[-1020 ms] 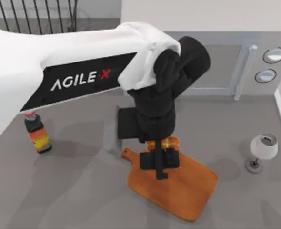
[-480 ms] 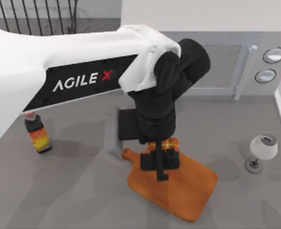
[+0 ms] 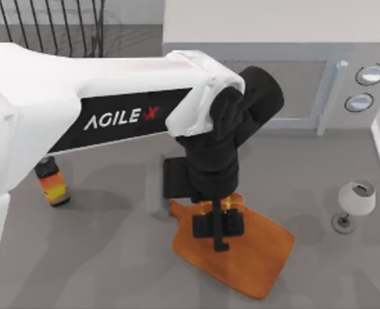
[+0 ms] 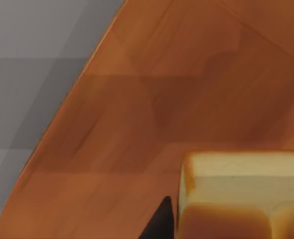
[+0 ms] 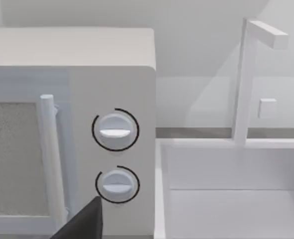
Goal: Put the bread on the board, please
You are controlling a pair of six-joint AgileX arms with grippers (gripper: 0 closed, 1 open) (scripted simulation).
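Observation:
My left gripper (image 3: 219, 226) hangs over the handle end of the orange-brown wooden board (image 3: 261, 257), shut on the bread (image 3: 227, 201), a small golden chunk that peeks out under the wrist. In the left wrist view the bread (image 4: 241, 194) sits close between the fingers, one dark fingertip (image 4: 159, 225) beside it, with the board (image 4: 162, 89) spread beneath. I cannot tell whether the bread touches the wood. My right arm is parked off to the right; one dark fingertip (image 5: 86, 221) of its gripper shows in the right wrist view.
A dark bottle (image 3: 52, 185) with an orange-yellow label stands at the left, partly under my left arm. A small white lamp (image 3: 355, 201) stands at the right. A white microwave (image 3: 293, 90) with two knobs (image 5: 115, 130) lines the back.
My left arm has shifted a little toward the near edge, carrying the bread farther over the board. Its white link now covers the bottle's cap.

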